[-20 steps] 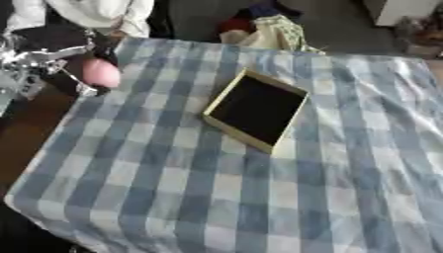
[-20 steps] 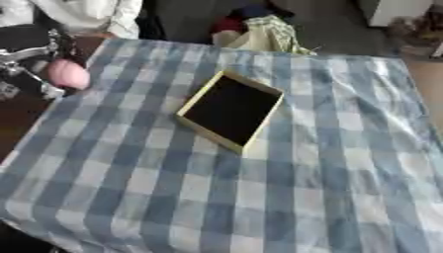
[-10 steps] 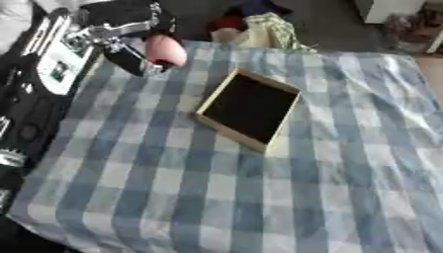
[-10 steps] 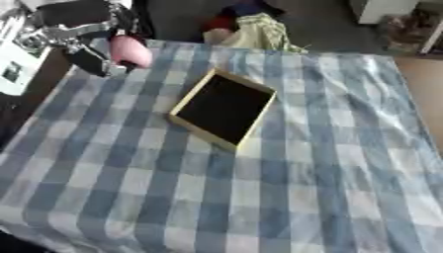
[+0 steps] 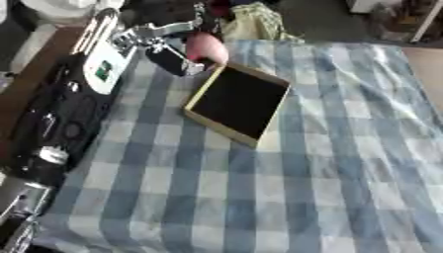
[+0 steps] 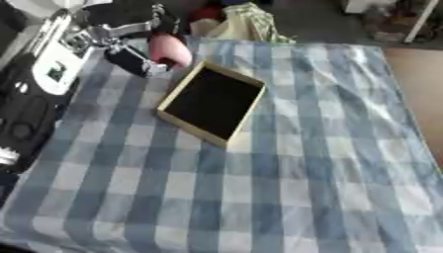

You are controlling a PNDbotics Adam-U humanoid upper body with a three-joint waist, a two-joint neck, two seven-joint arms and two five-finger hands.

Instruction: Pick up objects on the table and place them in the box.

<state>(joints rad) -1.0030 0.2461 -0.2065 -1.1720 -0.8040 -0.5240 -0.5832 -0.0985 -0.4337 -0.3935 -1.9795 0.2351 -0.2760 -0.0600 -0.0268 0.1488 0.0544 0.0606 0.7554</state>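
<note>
My left hand (image 5: pixel 169 49) reaches in from the upper left and is shut on a pink rounded object (image 5: pixel 207 48). It holds the object just above the far left corner of the box. The box (image 5: pixel 237 103) is a shallow open tray with tan walls and a black inside, lying askew on the blue and white checked tablecloth (image 5: pixel 329 163). Nothing shows inside the box. My right hand is in no view.
My left arm (image 5: pixel 69 108), black with a white panel, runs along the table's left edge. Crumpled yellowish cloth (image 5: pixel 251 22) lies beyond the far edge. The tablecloth stretches wide to the right and front of the box.
My left hand has carried the pink object rightward, closer to the box's far left corner. The whole picture has also shifted, so the camera has moved.
</note>
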